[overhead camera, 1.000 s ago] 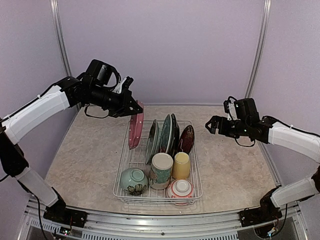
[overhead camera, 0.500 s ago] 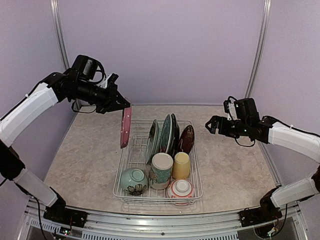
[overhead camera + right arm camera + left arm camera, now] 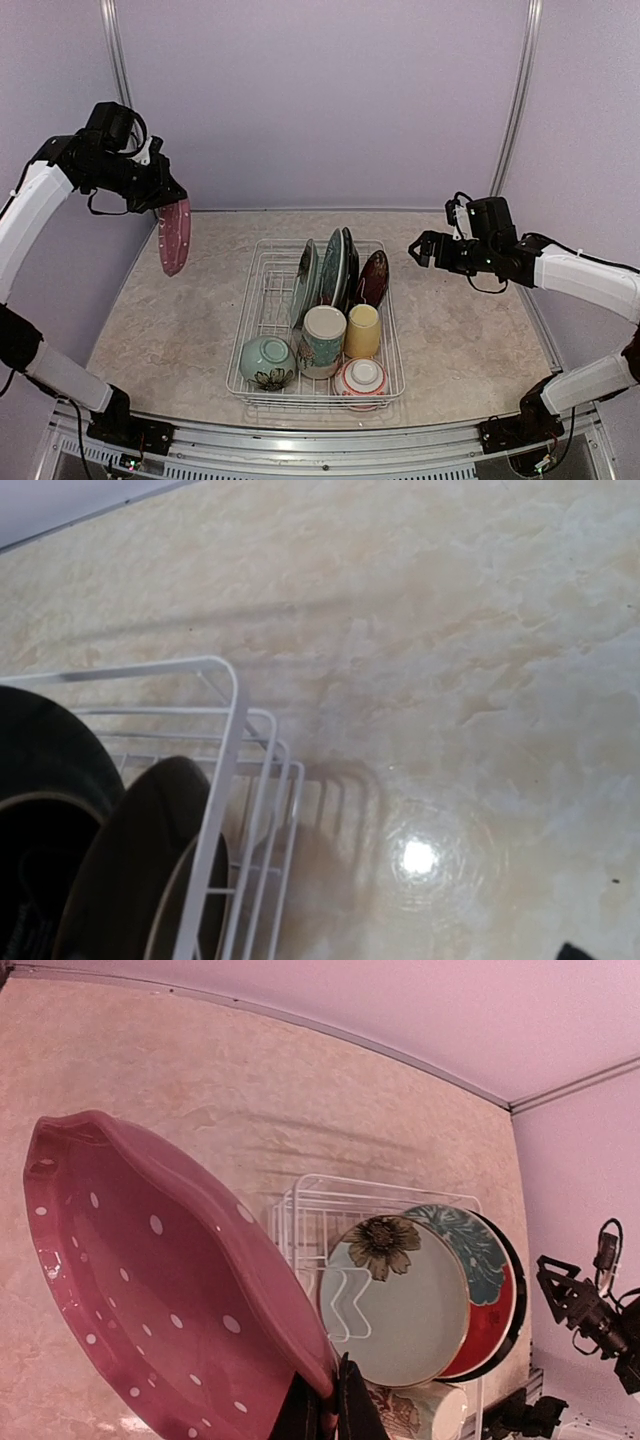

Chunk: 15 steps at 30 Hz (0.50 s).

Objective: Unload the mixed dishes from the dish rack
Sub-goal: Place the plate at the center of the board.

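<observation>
**Pink plate is out of the rack**

Your left hand [image 3: 172, 202] pinches the pink plate [image 3: 174, 238] by its rim, high over the tabletop [image 3: 180, 320], well left of the dish rack [image 3: 268, 312]. The other plates [image 3: 335, 265], mug [image 3: 323, 340], yellow cup [image 3: 363, 330] and two bowls [image 3: 267, 362] sit inside. Your right hand [image 3: 418, 250] hangs right of the rack, fingers spread, holding nothing.

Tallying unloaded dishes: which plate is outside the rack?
The pink white-dotted plate, hanging edge-down from the left gripper over the table left of the dish rack; the other plates stand in the rack's slots.
</observation>
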Tool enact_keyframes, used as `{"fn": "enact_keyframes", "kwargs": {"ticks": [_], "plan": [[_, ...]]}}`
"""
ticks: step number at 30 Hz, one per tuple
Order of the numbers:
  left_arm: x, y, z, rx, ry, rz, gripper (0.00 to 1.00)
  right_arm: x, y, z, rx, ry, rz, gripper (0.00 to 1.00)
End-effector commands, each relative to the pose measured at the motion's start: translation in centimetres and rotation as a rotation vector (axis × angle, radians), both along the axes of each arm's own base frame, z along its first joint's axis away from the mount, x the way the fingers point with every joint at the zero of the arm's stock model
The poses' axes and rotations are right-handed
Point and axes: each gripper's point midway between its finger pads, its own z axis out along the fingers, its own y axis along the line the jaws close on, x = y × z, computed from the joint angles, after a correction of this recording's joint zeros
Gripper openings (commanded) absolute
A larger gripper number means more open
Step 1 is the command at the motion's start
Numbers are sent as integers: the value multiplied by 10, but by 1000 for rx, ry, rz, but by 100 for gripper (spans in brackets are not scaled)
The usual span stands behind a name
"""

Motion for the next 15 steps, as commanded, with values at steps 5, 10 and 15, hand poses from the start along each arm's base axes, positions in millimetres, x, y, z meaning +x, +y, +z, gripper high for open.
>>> {"fn": "enact_keyframes", "kwargs": {"ticks": [5,10,15], "plan": [[49,57,-35,257,12,138,0,0,4,-10,-8,10,18,100],[86,72,-86,369,133,157,0,-1,-1,-12,-35,5,5,100],[119,86,-124,458,218,183,0,0,-1,-16,-52,8,12,100]]}}
